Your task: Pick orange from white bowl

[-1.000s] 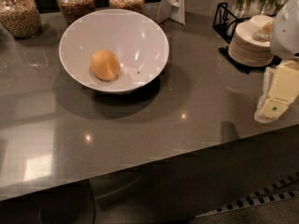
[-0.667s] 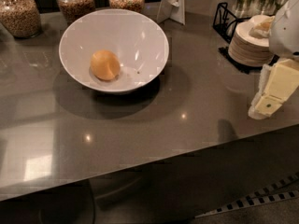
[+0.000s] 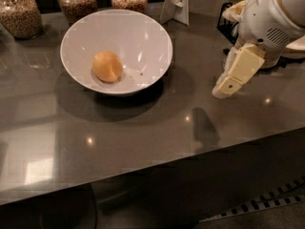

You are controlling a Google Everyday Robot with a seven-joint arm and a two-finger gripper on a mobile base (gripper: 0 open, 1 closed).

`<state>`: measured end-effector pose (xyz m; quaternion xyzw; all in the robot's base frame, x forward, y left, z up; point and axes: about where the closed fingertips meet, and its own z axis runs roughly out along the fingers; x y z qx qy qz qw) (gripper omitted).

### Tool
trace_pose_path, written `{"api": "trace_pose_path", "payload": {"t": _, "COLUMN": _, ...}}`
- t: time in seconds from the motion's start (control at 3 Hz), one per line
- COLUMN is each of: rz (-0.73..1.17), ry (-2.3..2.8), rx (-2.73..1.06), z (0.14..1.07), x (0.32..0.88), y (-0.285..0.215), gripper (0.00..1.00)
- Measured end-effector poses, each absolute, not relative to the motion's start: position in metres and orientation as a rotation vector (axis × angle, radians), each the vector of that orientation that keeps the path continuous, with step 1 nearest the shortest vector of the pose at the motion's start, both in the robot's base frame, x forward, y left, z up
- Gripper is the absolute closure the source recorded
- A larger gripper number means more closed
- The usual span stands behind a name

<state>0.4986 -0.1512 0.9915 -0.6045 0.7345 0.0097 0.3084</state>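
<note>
The small matte orange (image 3: 107,66) sits in the glossy white bowl (image 3: 143,32), well apart from the cream gripper (image 3: 225,89), which is open.

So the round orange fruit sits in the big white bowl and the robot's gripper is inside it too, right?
No. The camera view shows the round orange fruit in the glossy white bowl, but the cream gripper hangs outside it, over the grey countertop.

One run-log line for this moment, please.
phase: pre-grasp | orange: in white bowl, ungrasped | end effector: right of bowl, over counter, apart from bowl
</note>
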Motion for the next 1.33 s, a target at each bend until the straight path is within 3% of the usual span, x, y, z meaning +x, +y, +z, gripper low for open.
{"api": "trace_pose_path", "payload": {"t": 1.0, "rz": 0.132, "ry": 1.771, "rx": -1.639, "z": 0.98, "x": 0.595, "y": -0.033, "gripper": 0.0}}
{"api": "trace_pose_path", "payload": {"t": 1.33, "rz": 0.132, "ry": 1.771, "rx": -1.639, "z": 0.98, "x": 0.595, "y": -0.033, "gripper": 0.0}}
